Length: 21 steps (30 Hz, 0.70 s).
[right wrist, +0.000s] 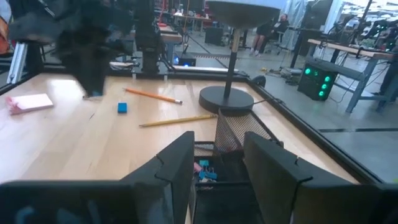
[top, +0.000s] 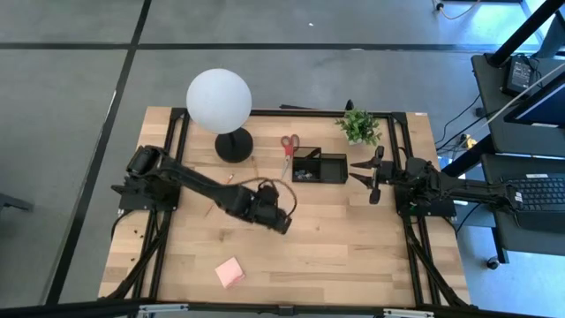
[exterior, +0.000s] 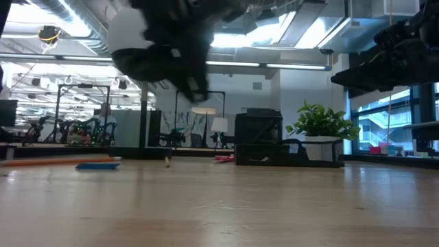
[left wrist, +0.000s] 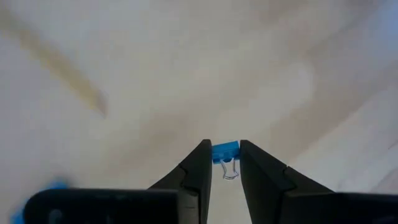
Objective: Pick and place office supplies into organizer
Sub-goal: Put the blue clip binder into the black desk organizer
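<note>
Between the left pincer's (left wrist: 224, 163) fingers sits a blue binder clip (left wrist: 225, 152), gripped.

A small blue binder clip (left wrist: 225, 153) with wire handles sits pinched between the left gripper's (left wrist: 224, 163) fingertips, apparently above the table.

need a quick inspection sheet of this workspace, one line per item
surface: wooden table, no spills seen
job's things: black mesh organizer with clips inside; red-handled scissors beside it; pink sticky-note pad near the front edge; two pencils and blue eraser on the table
clutter: white globe lamp; green potted plant
grippers: left gripper fingers shut on a blue binder clip mid-table; right gripper open, beside the organizer
cables: cables on the floor at the right
surroundings: side desk with keyboard; a person far off in the room
</note>
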{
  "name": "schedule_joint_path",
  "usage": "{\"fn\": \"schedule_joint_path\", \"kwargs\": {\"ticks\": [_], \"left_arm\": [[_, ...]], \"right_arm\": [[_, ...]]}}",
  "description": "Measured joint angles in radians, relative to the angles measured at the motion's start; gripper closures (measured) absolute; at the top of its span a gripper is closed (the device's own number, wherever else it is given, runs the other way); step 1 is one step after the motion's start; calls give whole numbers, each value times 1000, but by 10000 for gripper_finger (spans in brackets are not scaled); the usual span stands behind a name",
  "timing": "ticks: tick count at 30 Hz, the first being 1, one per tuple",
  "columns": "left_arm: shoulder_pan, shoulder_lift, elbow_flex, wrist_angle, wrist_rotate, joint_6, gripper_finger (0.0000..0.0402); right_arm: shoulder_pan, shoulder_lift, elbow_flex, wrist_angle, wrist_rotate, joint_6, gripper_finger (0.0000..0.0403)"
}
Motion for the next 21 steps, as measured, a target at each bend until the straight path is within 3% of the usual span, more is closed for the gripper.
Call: {"fn": "schedule_joint_path", "kwargs": {"ticks": [3,12,21], "left_arm": [[57,-8,2,71,-48,141,332],[224,2,3,340,-51,582,332],[312,1,0,366,-28,788,332]], "right_arm": [[0,0,0,7,0,0,258],[0,0,0,44,2,1,258],[0,0,0,44,2,2,258]]}}
